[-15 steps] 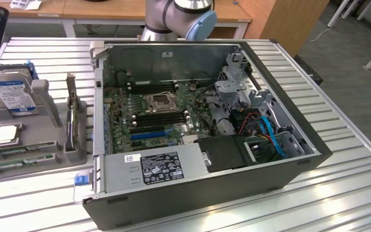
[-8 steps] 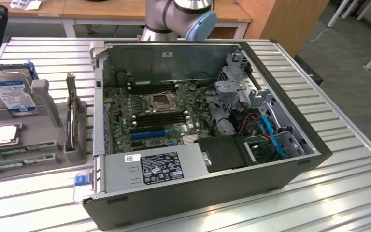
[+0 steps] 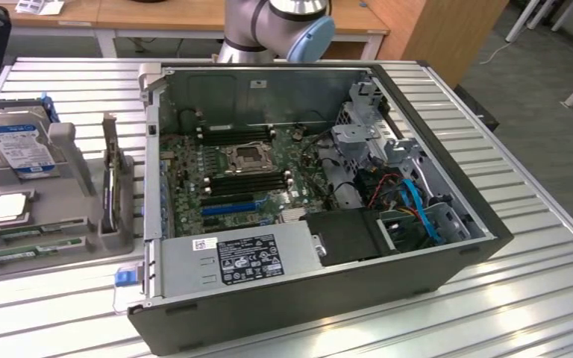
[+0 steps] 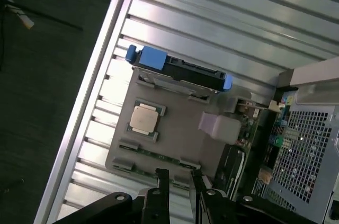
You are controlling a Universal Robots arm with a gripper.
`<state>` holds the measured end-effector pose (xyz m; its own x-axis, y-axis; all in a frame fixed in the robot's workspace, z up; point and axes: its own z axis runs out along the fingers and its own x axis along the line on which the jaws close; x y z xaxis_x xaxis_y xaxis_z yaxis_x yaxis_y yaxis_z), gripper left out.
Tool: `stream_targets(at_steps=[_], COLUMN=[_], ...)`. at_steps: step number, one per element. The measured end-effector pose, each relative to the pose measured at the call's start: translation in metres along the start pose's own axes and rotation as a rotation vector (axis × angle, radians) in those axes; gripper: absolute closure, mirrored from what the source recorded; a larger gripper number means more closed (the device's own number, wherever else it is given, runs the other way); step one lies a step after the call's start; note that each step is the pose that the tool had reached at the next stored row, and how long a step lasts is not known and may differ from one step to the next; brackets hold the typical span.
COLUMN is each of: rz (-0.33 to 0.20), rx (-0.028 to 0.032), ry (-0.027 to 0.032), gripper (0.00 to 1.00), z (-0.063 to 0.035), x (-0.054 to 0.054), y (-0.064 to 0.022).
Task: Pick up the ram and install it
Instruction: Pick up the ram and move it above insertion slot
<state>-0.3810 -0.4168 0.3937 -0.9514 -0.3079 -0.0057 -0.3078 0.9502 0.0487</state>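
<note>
- Ribbed aluminium tabletop is carrying an open desktop computer case lying on its side; wooden desks are standing behind it.
- Inside the case, a motherboard is facing up, with blue cables running along the exterior view's right.
- A power supply is showing a white sticker and a black rating label; the print is too small to read.
- On the exterior view's left, outside the case, a grey fixture tray is holding a hard drive in a blue caddy. Its white-and-blue label is unreadable.
- The tray is also holding a square silvery processor chip and an upright expansion card.
- The ram is standing on its long edge in the tray's clips, just beside the processor chip and well apart from the motherboard. A second green stick is standing alongside it at the tray's outer edge.
- The gripper is hovering over that edge of the tray. Its two black fingers are standing spread with nothing between them, near the ram and not visibly touching it.
- The robot arm, with a blue joint cap, is standing behind the case.
</note>
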Motion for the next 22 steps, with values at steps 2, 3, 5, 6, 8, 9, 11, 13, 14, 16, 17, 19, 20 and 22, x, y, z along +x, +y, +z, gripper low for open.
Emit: stream_targets(at_steps=[2, 3, 5, 6, 8, 9, 11, 13, 14, 16, 17, 19, 20, 22], rz=[-0.034, -0.051, -0.084, -0.101, -0.134, -0.153, -0.186, -0.22, -0.237, -0.27, -0.287, -0.322, -0.339, -0.373], rx=[-0.0009, -0.0012, -0.002, -0.0023, -0.003, -0.0033, -0.0038, -0.0041, -0.0043, -0.0047, -0.0048, -0.0051, -0.0052, -0.0055], ry=[0.0037, 0.0054, 0.0087, 0.0104, 0.0136, 0.0152, 0.018, 0.0209, 0.0222, 0.0251, 0.0264, 0.0294, 0.0307, 0.0333], gripper=[0.71, 0.71, 0.71, 0.71, 0.71, 0.71, 0.71, 0.71, 0.71, 0.71, 0.71, 0.71, 0.71, 0.71], z=[0.0, 0.0, 0.0, 0.0, 0.0, 0.0, 0.0, 0.0, 0.0, 0.0, 0.0, 0.0, 0.0, 0.0], x=[0.0, 0.0, 0.0, 0.0, 0.0, 0.0, 0.0, 0.0, 0.0, 0.0, 0.0, 0.0, 0.0, 0.0], y=[0.0, 0.0, 0.0, 0.0, 0.0, 0.0, 0.0, 0.0, 0.0, 0.0, 0.0, 0.0, 0.0, 0.0])
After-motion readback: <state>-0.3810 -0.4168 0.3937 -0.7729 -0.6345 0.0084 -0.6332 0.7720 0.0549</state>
